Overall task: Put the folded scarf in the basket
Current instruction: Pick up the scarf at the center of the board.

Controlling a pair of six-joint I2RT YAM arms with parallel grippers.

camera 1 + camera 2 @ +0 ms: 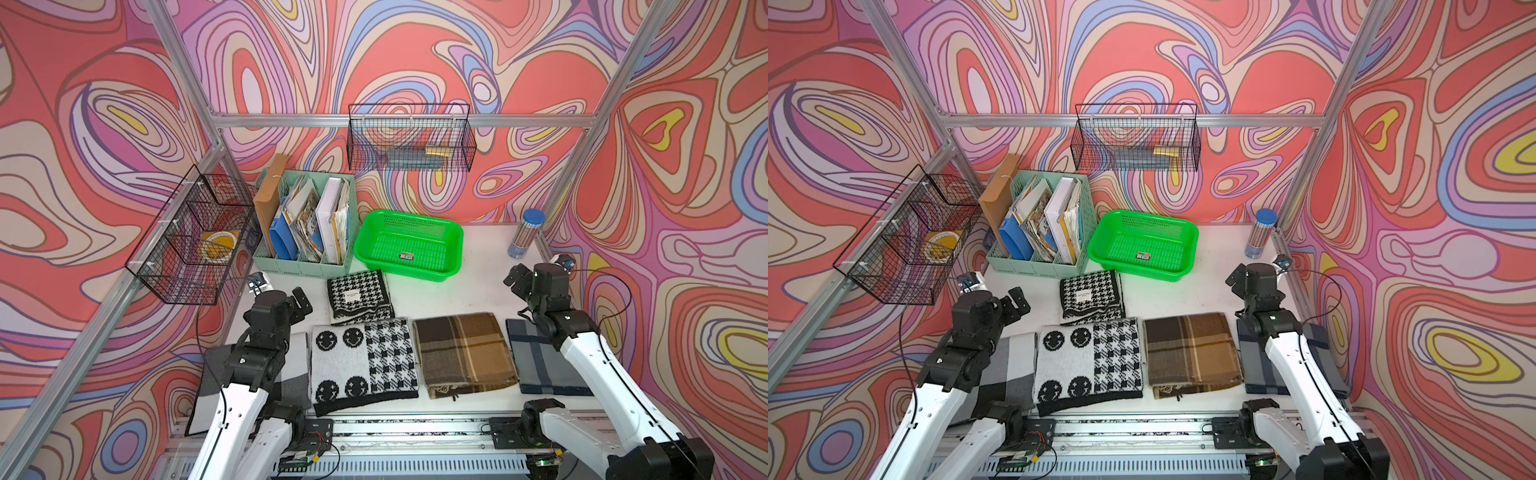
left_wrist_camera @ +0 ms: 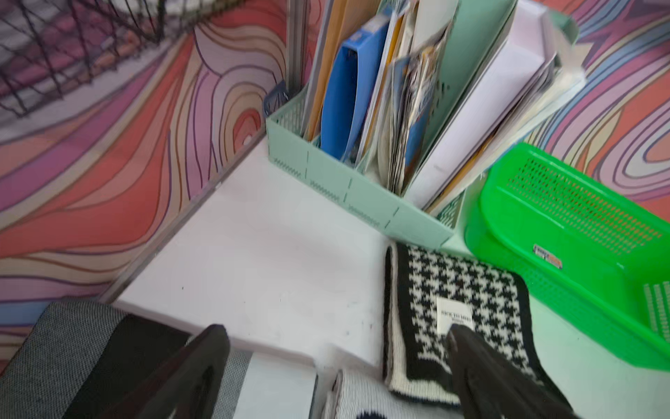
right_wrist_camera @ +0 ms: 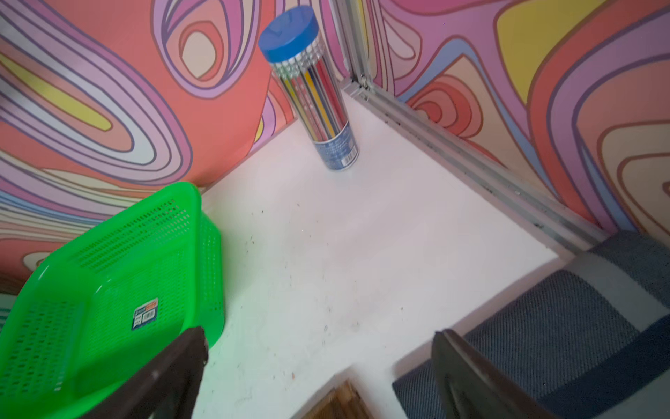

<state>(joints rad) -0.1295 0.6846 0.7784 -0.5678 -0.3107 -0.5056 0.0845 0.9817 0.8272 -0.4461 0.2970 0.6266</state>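
Observation:
The bright green basket (image 1: pixel 415 272) (image 1: pixel 1142 272) (image 2: pixel 544 290) (image 3: pixel 212 235) stands at the back middle of the white table and holds only a small label. Several folded scarves lie in front of it: a small houndstooth one (image 1: pixel 359 297) (image 2: pixel 453 286), a smiley-face one (image 1: pixel 363 361), a brown plaid one (image 1: pixel 463 353), a navy-grey one (image 1: pixel 536 365) (image 3: pixel 544 337), and a grey-black one (image 1: pixel 293 365) under the left arm. My left gripper (image 1: pixel 300 304) (image 2: pixel 337 332) hovers open beside the houndstooth scarf. My right gripper (image 1: pixel 515 276) (image 3: pixel 319 334) hovers open between the basket and the navy-grey scarf. Neither holds anything.
A mint file organiser (image 1: pixel 303 259) full of papers stands left of the basket. Black wire baskets hang on the left wall (image 1: pixel 187 245) and the back wall (image 1: pixel 411 137). A blue-capped tube of pencils (image 1: pixel 527 232) (image 3: pixel 319 98) stands in the back right corner by the aluminium frame.

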